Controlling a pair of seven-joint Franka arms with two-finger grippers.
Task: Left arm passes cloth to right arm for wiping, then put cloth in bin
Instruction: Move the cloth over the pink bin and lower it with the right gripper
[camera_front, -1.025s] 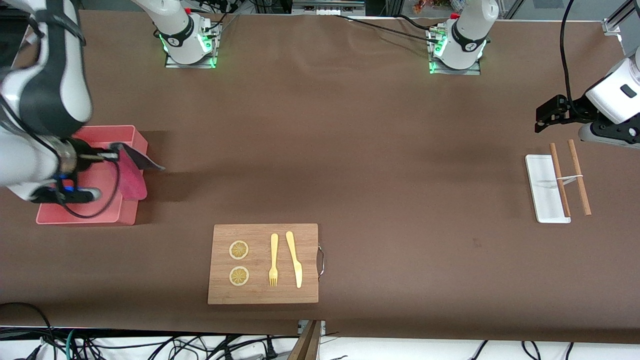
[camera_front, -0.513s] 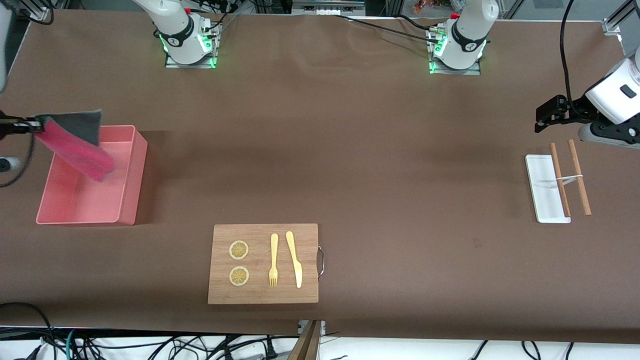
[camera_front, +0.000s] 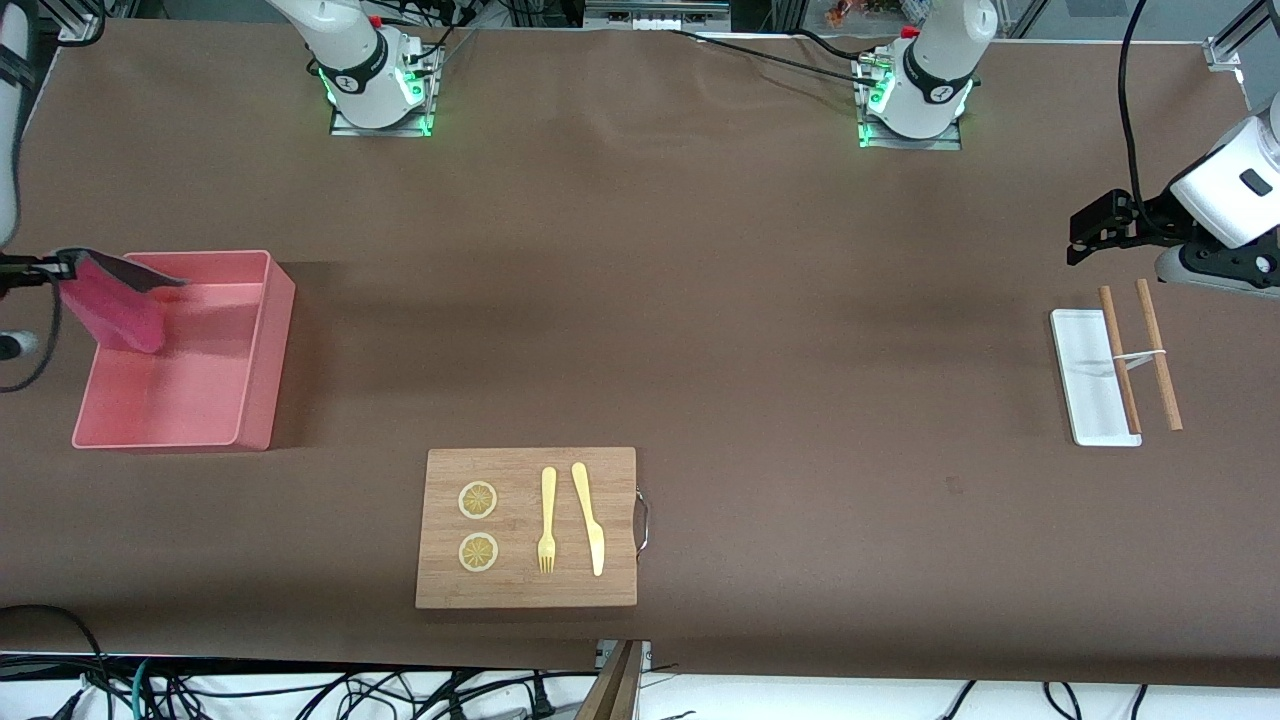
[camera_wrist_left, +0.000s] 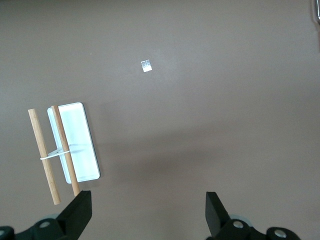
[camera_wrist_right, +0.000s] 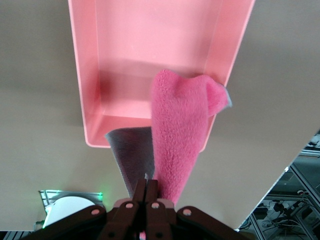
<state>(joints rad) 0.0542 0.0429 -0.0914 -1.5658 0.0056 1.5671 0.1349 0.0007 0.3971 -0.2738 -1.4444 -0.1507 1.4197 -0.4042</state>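
The cloth hangs pinched in the right gripper over the bin, release pending; the left gripper waits spread, well apart from the bin.

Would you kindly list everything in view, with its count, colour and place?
cloth: one, pink and grey, hanging from the right gripper over the bin's corner
bin: one, salmon pink, right arm's end of the table
board: one, wooden, near the front camera
lemon slices: two, yellow, on the board
fork: one, yellow, on the board
knife: one, yellow, beside the fork
tray: one, white, left arm's end
sticks: two, brown, banded together, one lying across the tray
right gripper: shut on the cloth
left gripper: open, waiting over the table by the tray
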